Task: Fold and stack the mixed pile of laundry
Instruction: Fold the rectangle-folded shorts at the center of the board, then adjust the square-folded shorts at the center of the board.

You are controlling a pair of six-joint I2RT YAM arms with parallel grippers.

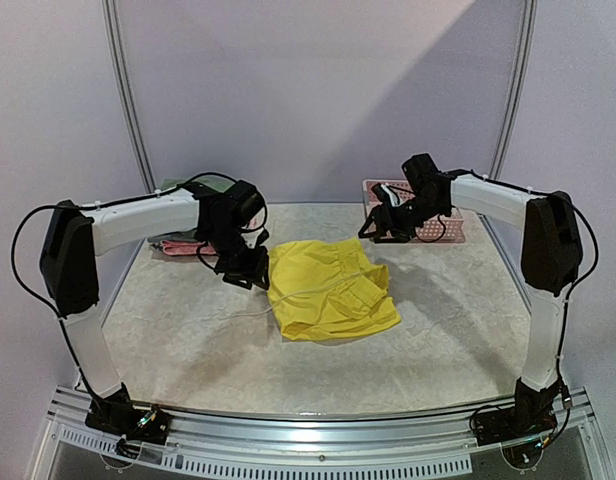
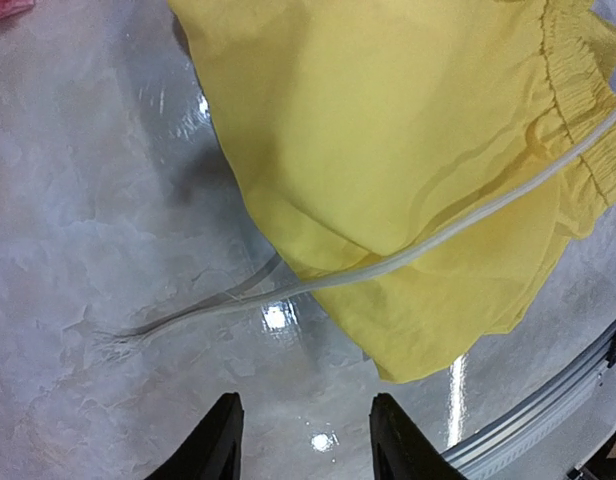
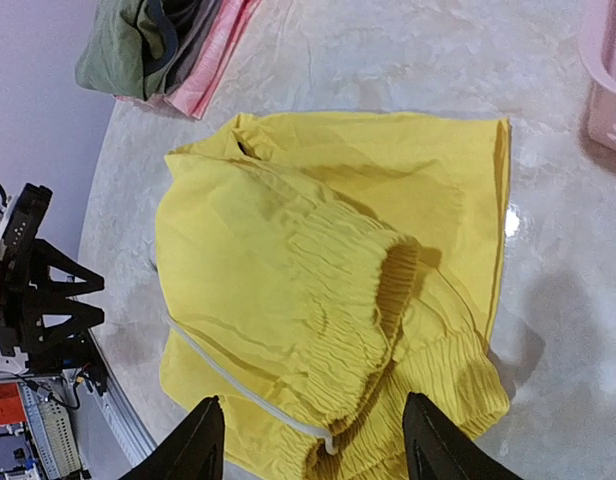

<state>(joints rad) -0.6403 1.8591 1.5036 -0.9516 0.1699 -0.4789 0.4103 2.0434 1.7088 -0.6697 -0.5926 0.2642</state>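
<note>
The bright yellow shorts (image 1: 328, 290) lie crumpled in the middle of the table, with the elastic waistband (image 3: 388, 290) bunched up. A white drawstring (image 2: 288, 290) trails from them onto the tabletop. My left gripper (image 1: 246, 272) hovers at the shorts' left edge, open, with only bare table between its fingers (image 2: 213, 445). My right gripper (image 1: 380, 232) hangs over the shorts' far right side, open, with the waistband below and nothing gripped (image 3: 313, 445). The olive-green shirt (image 3: 118, 45) lies folded in a stack at the back left.
The folded stack (image 1: 176, 246) also holds grey and pink garments. A pink lattice basket (image 1: 433, 222) stands at the back right behind the right arm. The table's metal front rail (image 2: 548, 410) runs well away from the left gripper.
</note>
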